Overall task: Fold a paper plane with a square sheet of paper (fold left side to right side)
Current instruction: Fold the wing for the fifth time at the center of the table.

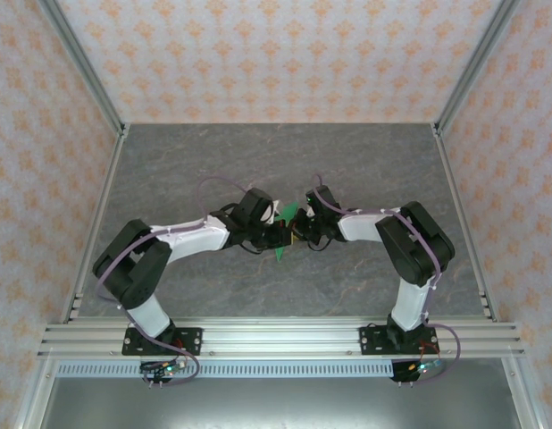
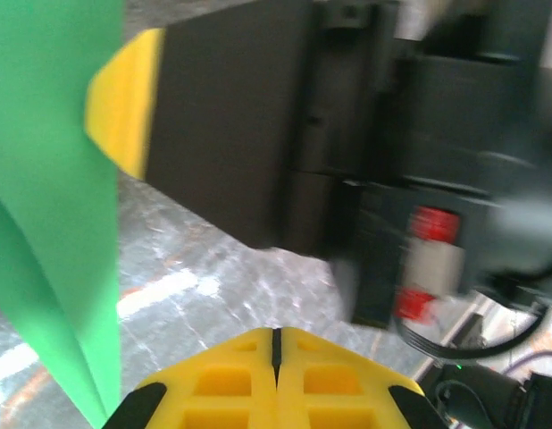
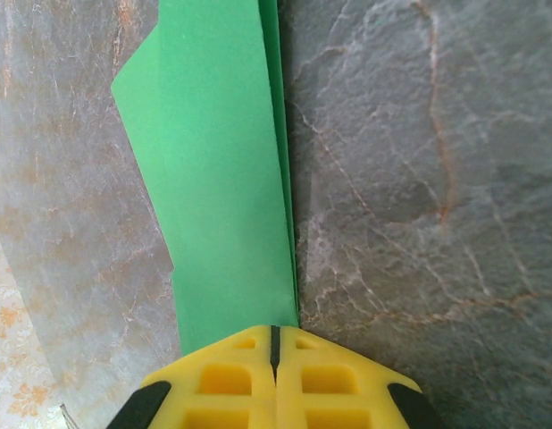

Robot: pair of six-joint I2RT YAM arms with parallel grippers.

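Observation:
The green paper [image 1: 287, 213] is folded into a narrow, pointed strip and hangs between the two arms above the middle of the table. My right gripper [image 3: 276, 332] is shut, and the paper's [image 3: 222, 179] folded edge runs straight into the seam of its jaws, with a flap spreading left. My left gripper [image 2: 277, 334] is shut with nothing between its jaws. The paper [image 2: 53, 223] stands just to its left. A black, yellow-tipped finger [image 2: 124, 98] of the right gripper lies in front of that paper. From above, the left gripper [image 1: 274, 236] and right gripper [image 1: 301, 234] nearly touch.
The grey marbled table top [image 1: 276, 161] is bare around the arms. Patterned walls with aluminium posts [image 1: 79, 63] close it in at the left, back and right. An aluminium rail [image 1: 276, 340] carries both arm bases at the near edge.

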